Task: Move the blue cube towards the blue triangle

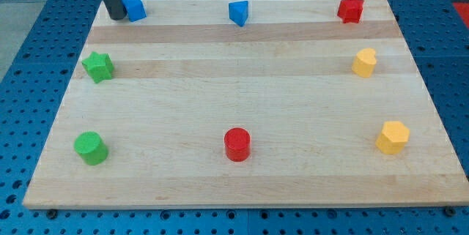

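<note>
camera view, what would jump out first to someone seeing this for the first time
The dark rod stands out at the view's top left, my tip right against the left side of the blue cube. Along the same top edge sit the blue triangle in the middle and a red star toward the right. The other coloured blocks ring the wooden board, with none at its centre.

Lab bench — blue perforated table (44, 81), wooden board (242, 88)

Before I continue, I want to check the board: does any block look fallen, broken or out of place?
Nothing stands out. All eight blocks sit apart near the board's edges. My tip touches the left side of the blue cube.
</note>
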Controlling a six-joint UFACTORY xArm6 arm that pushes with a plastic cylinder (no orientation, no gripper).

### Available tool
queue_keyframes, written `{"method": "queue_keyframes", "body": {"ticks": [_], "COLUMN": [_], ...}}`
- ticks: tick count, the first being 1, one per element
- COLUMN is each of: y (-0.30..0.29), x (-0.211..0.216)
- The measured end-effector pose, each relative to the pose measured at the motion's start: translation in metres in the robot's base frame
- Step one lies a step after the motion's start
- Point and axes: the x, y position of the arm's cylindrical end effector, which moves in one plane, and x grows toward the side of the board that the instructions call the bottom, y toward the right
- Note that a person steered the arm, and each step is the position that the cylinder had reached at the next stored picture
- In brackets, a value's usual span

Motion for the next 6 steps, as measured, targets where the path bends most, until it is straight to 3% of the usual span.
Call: {"method": "queue_keyframes", "body": {"ticks": [2,3,5,6], "y": [-0.033,-0.031,-0.026,0.007], "x": [-0.013,-0.042,-0.041,-0.024]}}
